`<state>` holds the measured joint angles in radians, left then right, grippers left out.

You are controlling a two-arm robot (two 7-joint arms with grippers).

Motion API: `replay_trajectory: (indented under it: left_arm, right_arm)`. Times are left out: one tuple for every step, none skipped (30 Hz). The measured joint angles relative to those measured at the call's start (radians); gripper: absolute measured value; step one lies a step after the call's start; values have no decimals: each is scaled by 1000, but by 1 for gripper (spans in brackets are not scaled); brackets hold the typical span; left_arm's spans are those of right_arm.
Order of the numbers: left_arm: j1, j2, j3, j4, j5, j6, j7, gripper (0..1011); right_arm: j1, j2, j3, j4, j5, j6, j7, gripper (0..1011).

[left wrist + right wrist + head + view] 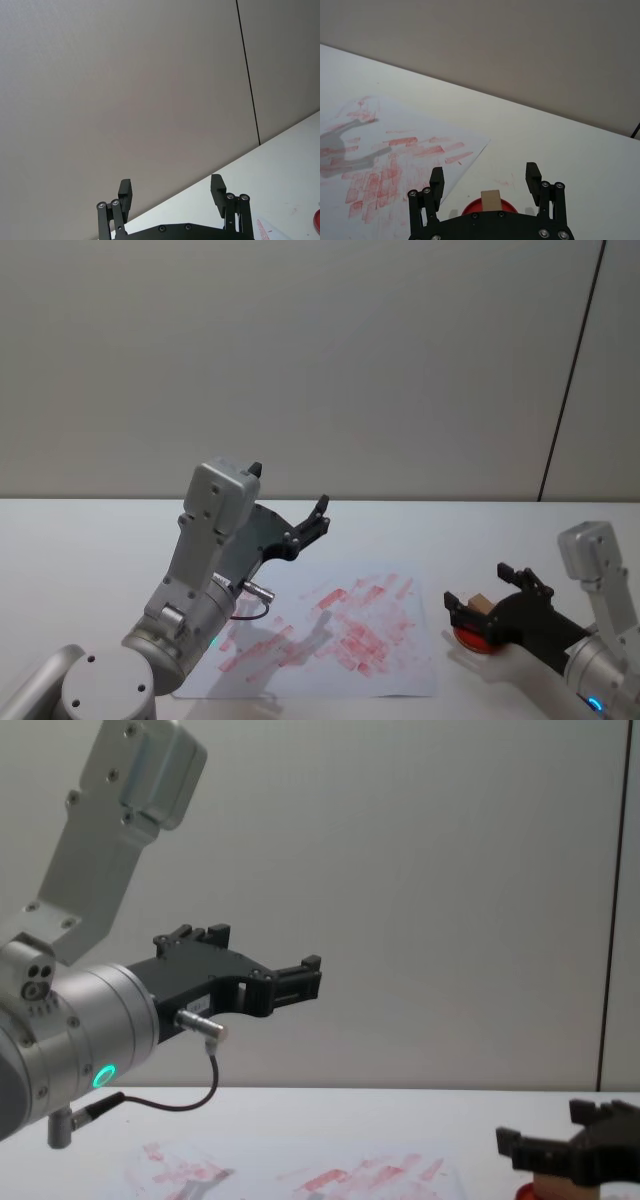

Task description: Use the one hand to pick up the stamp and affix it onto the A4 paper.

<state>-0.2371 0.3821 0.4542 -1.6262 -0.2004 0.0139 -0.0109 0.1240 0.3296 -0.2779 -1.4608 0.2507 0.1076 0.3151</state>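
Observation:
The stamp [481, 604], a small tan wooden block, stands upright on a red round pad [470, 638] right of the A4 paper [400, 665]. The paper is a white sheet smeared with red ink marks [395, 165]. My right gripper [485, 588] is low over the pad and open. Its fingers flank the stamp [490, 200] with a gap on each side [485, 175]. In the chest view it sits at the lower right [570, 1145]. My left gripper [312, 522] is raised above the paper's far left part, open and holding nothing [171, 187].
A white table [80, 540] carries everything, and a plain grey wall with a dark vertical seam [570, 370] stands behind it. The left arm's shadow [345, 147] falls across the paper. A cable [190, 1100] hangs under the left wrist.

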Motion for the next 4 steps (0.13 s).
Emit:
replay_trajectory:
  left_arm:
    - [0,0,0,0,0,0,0,1002]
    - [0,0,0,0,0,0,0,1002]
    - [0,0,0,0,0,0,0,1002]
    - [0,0,0,0,0,0,0,1002]
  right_arm:
    - [-1,0,0,-4,3,-1,-1,994]
    - [-1,-1,1,-11,8,-2,-4,1001]
    - [-2,-1,1,-17,13,-4,-7,1001]
    - [-2,-1,1,-17,13,-4,-7,1001]
